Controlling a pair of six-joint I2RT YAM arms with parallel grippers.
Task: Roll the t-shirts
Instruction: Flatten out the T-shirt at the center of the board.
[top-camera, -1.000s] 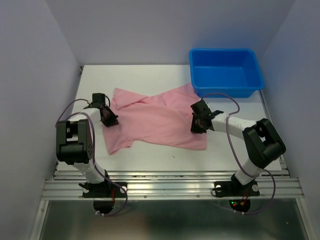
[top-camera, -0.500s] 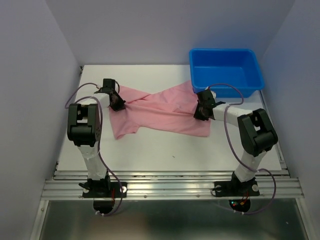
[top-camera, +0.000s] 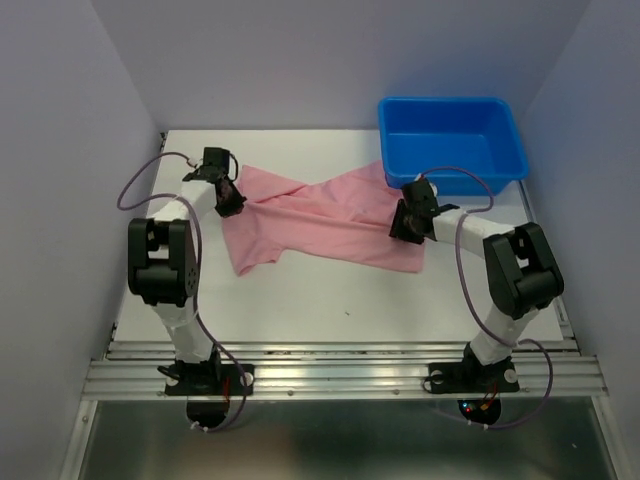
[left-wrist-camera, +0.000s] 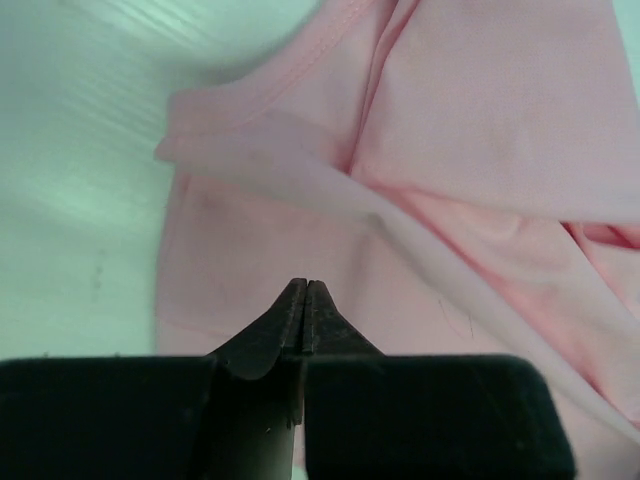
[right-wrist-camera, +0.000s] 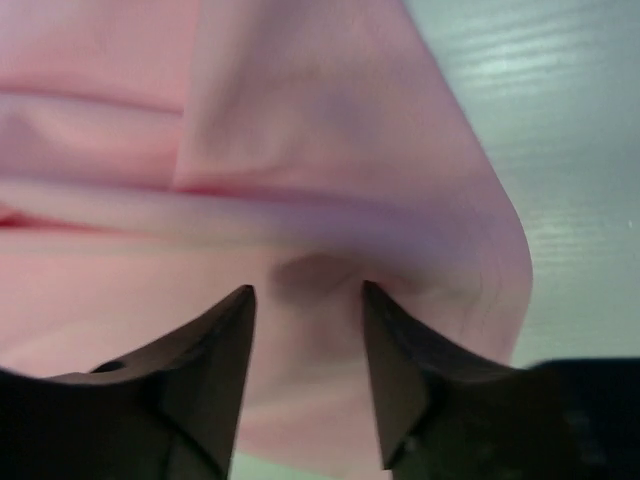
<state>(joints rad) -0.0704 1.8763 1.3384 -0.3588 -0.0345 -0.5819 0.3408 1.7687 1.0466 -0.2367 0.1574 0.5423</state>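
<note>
Your right pincer (top-camera: 402, 231), clamped a second ago, now parted over the hem, left pincer (top-camera: 231, 206) tips pressed together, empty, pink t-shirt (top-camera: 320, 225) drawn back across the worktop (top-camera: 350, 300), corner at blue bin (top-camera: 452, 140), free room nearside.

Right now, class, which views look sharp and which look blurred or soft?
Top external: sharp, evenly lit, t-shirt casting little shadow. Left wrist: table smeared, left hand crisp. Right wrist: t-shirt close and soft-focused beyond the right hand.
</note>
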